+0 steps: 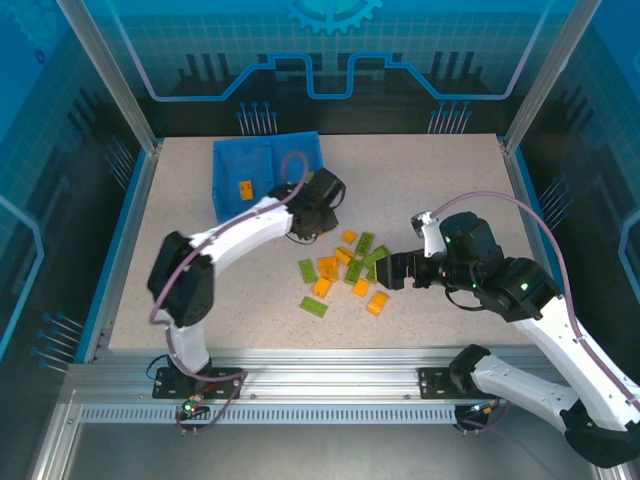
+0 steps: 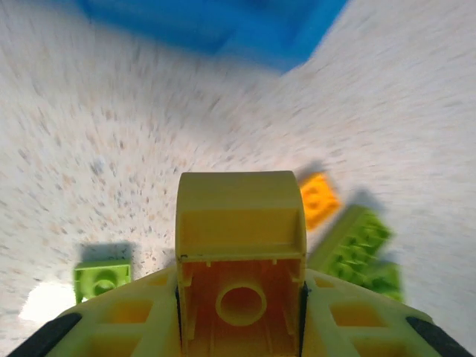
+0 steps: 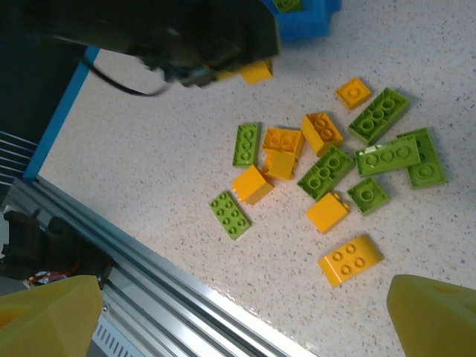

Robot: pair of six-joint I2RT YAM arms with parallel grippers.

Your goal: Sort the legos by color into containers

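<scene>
1. Locate the legos [image 3: 325, 171]. Orange and light green bricks lie mixed in a loose cluster on the worktop [image 1: 200, 260], right of centre. Several of them touch one another. One green brick [image 3: 229, 214] lies apart on the near left side of the cluster, and one orange brick [image 3: 349, 259] lies apart on its near side.

2. Locate the tray [image 1: 228, 165]. It sits at the far side of the worktop, left of centre. One orange lego [image 1: 243, 187] lies in its left compartment. A green lego [image 3: 286, 5] lies inside the tray near its near right corner.

3. Check the left fingers [image 2: 126, 312]. They are closed on an orange brick [image 2: 240, 245], whose hollow underside faces the wrist camera. They hold it above the worktop between the tray's near right corner and the cluster. The left wrist view is blurred.

4. Check the right fingers [image 3: 44, 312]. They are spread wide and hold nothing. They sit just right of the cluster and point toward it.
</scene>
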